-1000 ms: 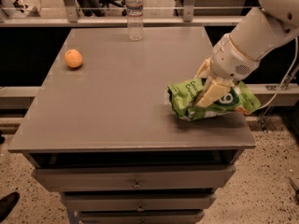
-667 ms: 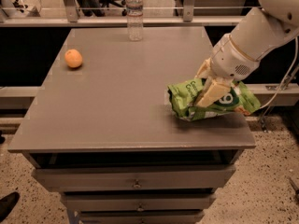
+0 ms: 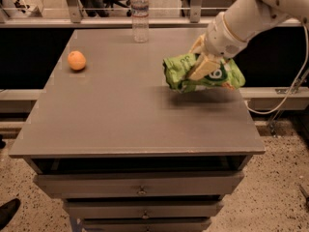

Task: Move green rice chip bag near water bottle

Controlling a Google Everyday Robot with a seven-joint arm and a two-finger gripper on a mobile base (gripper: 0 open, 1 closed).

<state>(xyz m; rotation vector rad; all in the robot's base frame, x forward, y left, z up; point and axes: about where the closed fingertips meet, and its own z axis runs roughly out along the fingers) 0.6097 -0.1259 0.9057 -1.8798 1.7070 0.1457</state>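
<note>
The green rice chip bag (image 3: 183, 74) is crinkled and bright green, held in the air above the right side of the grey table (image 3: 120, 110), with its shadow on the tabletop below. My gripper (image 3: 202, 64) is shut on the bag from above, with one cream finger across its front. The water bottle (image 3: 140, 13) stands upright at the far edge of the table, left of and beyond the bag.
An orange (image 3: 77, 60) lies near the table's left edge. The table has drawers (image 3: 140, 187) at the front. A white cable (image 3: 289, 88) hangs at the right. Chair legs and railing posts stand behind the table.
The bag was resting on the table's right side; now my gripper has lifted it off the surface and carried it slightly towards the far side.
</note>
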